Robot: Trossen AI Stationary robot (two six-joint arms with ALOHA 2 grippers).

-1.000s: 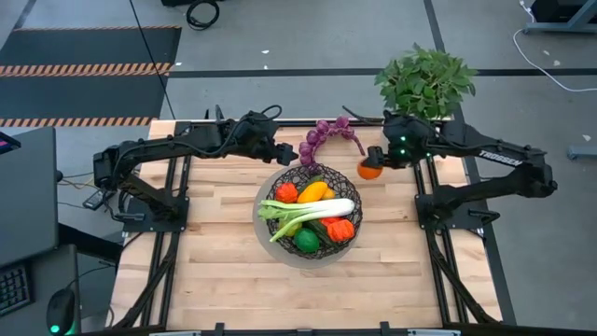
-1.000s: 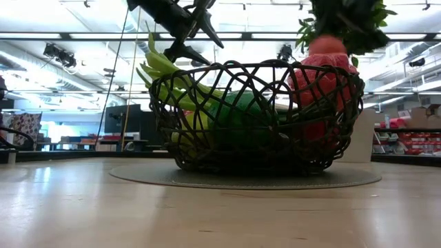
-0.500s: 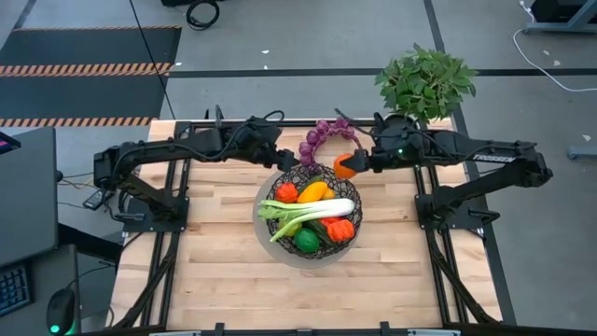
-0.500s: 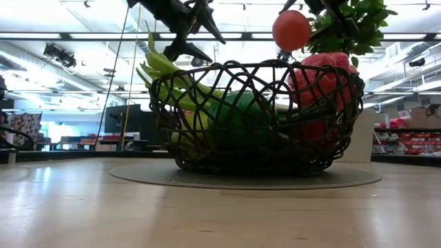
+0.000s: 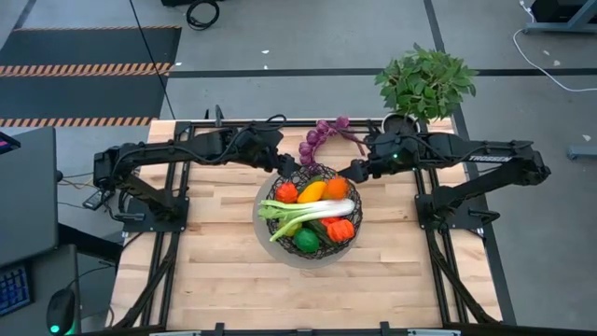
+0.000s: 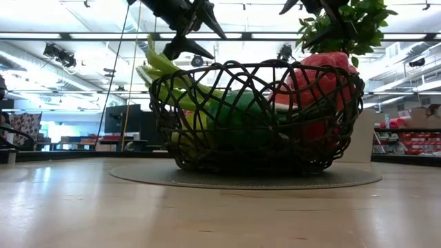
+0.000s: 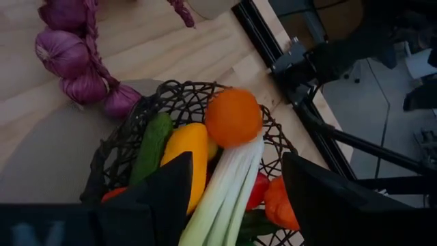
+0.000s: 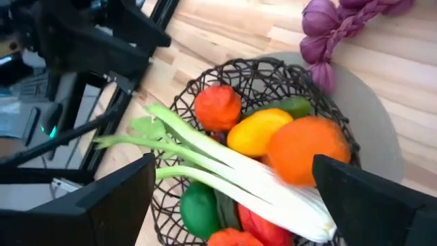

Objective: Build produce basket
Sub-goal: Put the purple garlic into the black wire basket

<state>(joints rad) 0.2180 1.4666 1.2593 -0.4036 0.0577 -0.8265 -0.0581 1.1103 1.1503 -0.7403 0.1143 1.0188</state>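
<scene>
The dark wire basket (image 5: 269, 203) stands on its pale round base mid-table. It holds a leek (image 5: 312, 211), a yellow piece (image 5: 312, 191), red pieces (image 5: 285, 192), a green piece (image 5: 306, 241) and a round orange fruit (image 5: 336, 187). The orange rests on the leek's white end (image 8: 307, 147). A purple bunch (image 5: 322, 138) lies on the table by the basket's far rim. My right gripper (image 5: 354, 171) is open and empty above the basket's far right rim. My left gripper (image 5: 283, 163) hovers open above the far left rim.
A leafy plant in a white pot (image 5: 424, 82) stands at the table's far right corner, just behind my right arm. The bare wooden tabletop (image 5: 233, 280) stretches between the basket and the near edge.
My right gripper has carried the orange fruit toward the table's left, from beside the basket to above its far right rim, and has let it go. The orange has dropped into the basket and now lies on the leek.
</scene>
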